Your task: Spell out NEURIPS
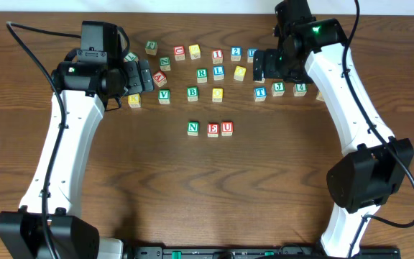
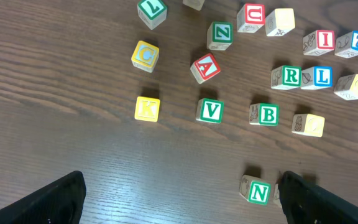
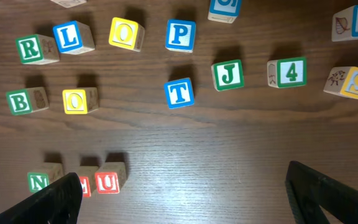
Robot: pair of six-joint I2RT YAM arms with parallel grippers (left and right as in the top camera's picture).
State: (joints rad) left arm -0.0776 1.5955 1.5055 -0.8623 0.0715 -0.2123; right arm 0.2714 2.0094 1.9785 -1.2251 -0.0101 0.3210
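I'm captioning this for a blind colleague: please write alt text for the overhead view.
Three wooden letter cubes, green N, red E and red U, sit in a row on the table. Beyond them lie scattered letter cubes, with the left arm and right arm reaching over them from either side.

Overhead looks straight down; both wrist views hover close, sharing the green N (image 2: 259, 193).
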